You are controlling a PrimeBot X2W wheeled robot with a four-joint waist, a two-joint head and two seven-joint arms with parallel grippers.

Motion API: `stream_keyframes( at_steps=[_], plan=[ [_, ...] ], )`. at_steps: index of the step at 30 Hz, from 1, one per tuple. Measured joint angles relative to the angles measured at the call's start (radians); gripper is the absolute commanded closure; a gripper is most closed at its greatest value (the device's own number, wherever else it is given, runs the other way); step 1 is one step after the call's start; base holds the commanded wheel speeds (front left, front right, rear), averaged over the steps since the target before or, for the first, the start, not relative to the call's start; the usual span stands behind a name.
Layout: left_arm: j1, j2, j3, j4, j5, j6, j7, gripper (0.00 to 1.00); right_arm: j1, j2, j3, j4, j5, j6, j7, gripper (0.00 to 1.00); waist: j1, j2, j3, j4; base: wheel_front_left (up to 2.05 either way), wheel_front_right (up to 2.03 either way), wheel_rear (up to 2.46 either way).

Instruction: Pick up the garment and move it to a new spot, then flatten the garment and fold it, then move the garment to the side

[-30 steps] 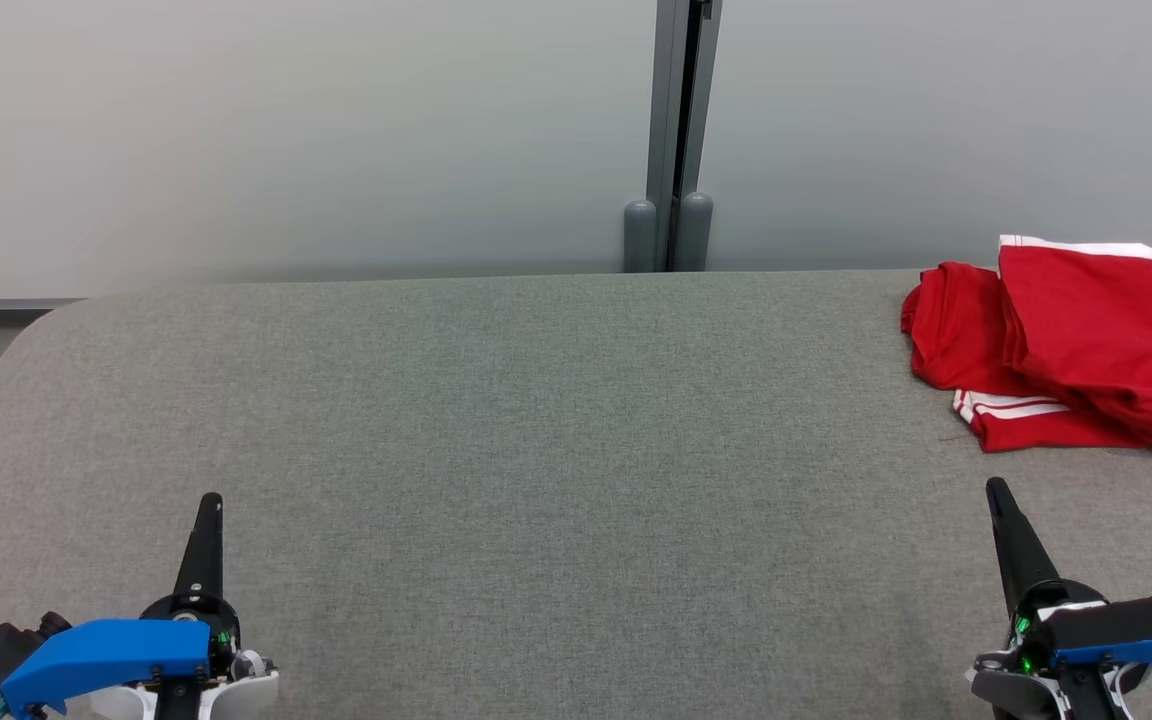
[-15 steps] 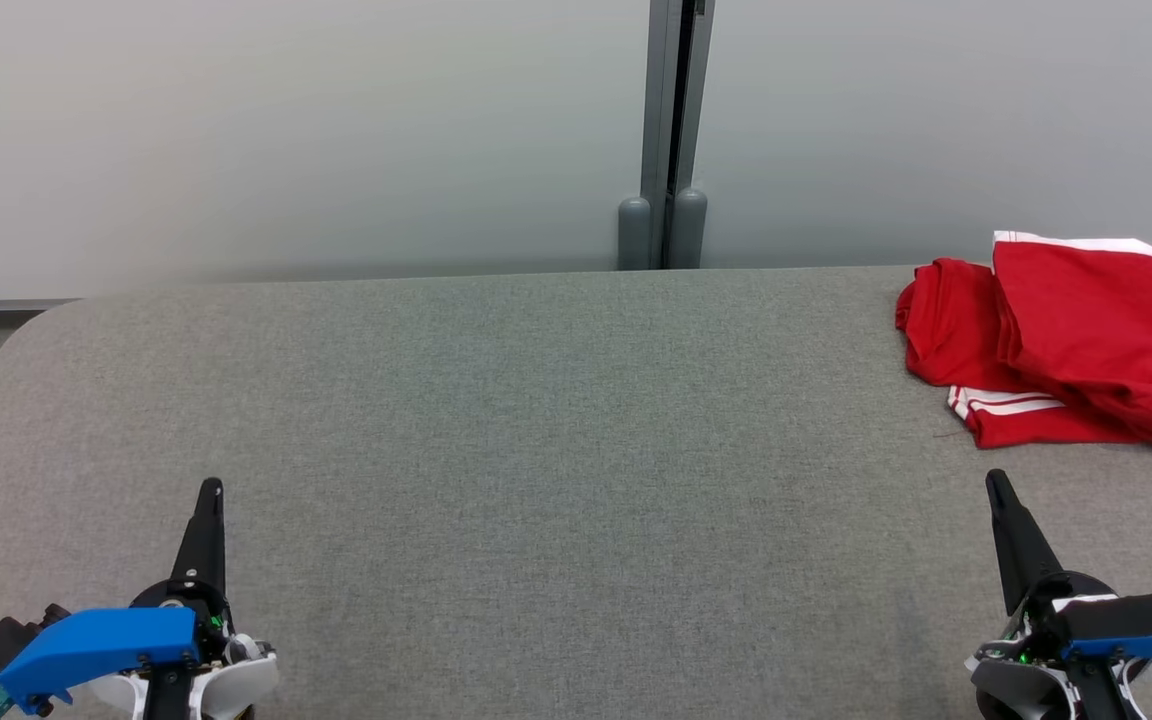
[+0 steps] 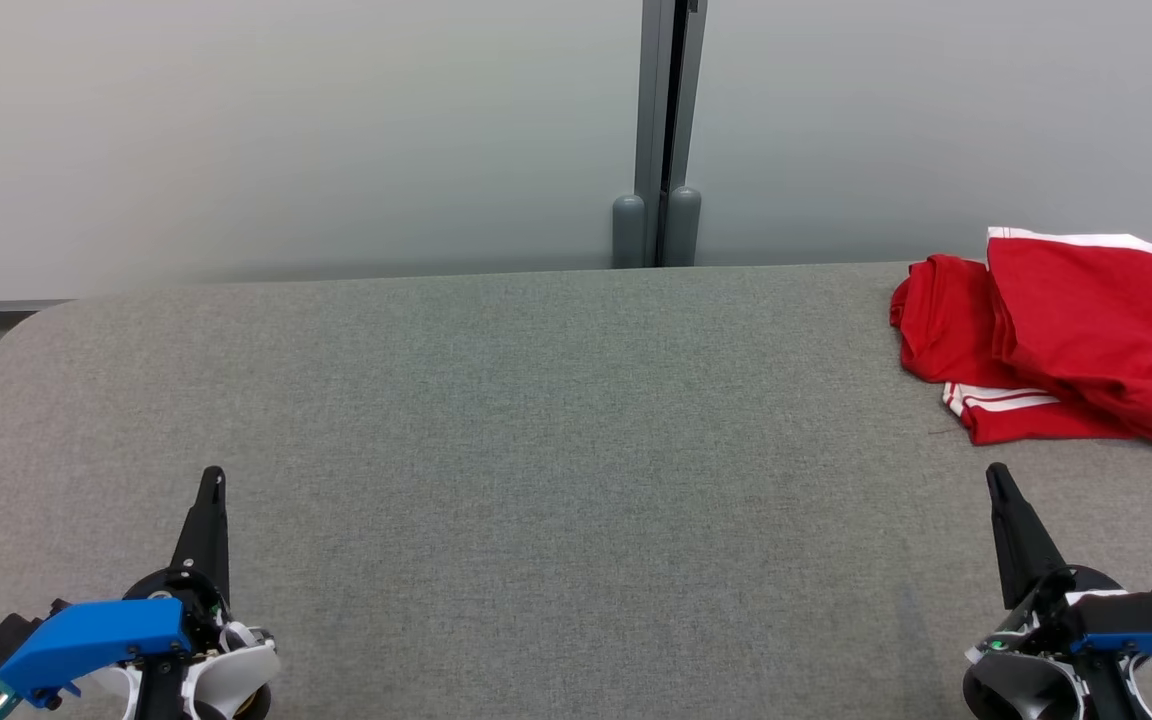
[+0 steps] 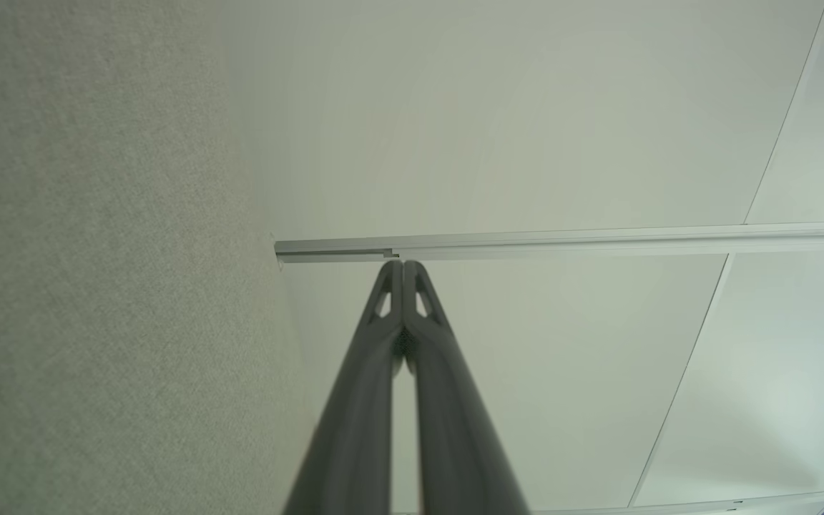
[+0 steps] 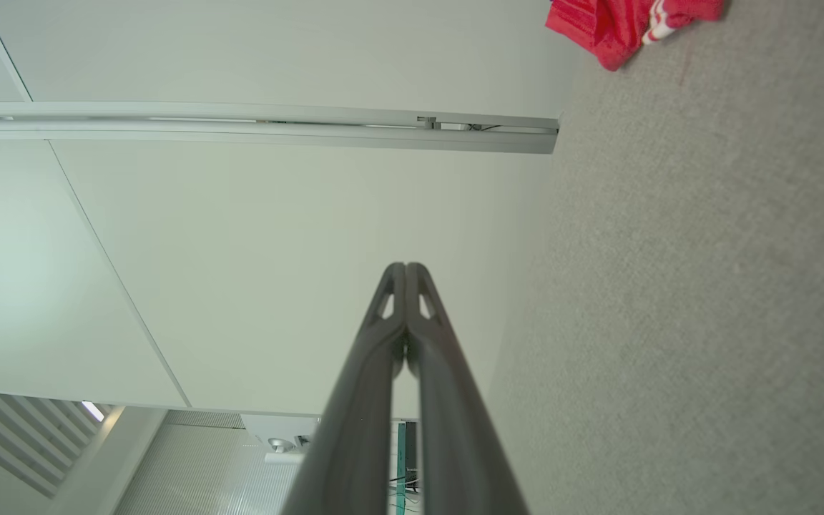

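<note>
Red white-striped cloth garment [image 3: 1086, 320] lies folded at the grey fabric table's [image 3: 556, 450] far right; I judge the move aside done. Left gripper [image 3: 211, 478] and right gripper [image 3: 994, 475] hang empty, fingers pressed together; next, I just park.

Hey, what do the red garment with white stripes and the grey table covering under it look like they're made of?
Red garment with white stripes: looks like soft matte knit fabric, perhaps jersey; it slumps in limp folds with no shine.
Grey table covering: seems a woven or felt-like textile, matte; fine speckled grain shows across it.
</note>
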Motion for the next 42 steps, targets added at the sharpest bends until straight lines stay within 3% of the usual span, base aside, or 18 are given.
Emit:
stream_keyframes(
  at_steps=[42],
  plan=[
    [-0.004, -0.002, 0.002, 0.003, -0.022, -0.006, 0.003, 1.00, -0.001, -0.001, 0.000, 0.002, 0.025, 0.000, 0.003, 1.00, 0.0000, -0.0002, 0.001, -0.002, 0.00, 0.00, 0.00]
  ],
)
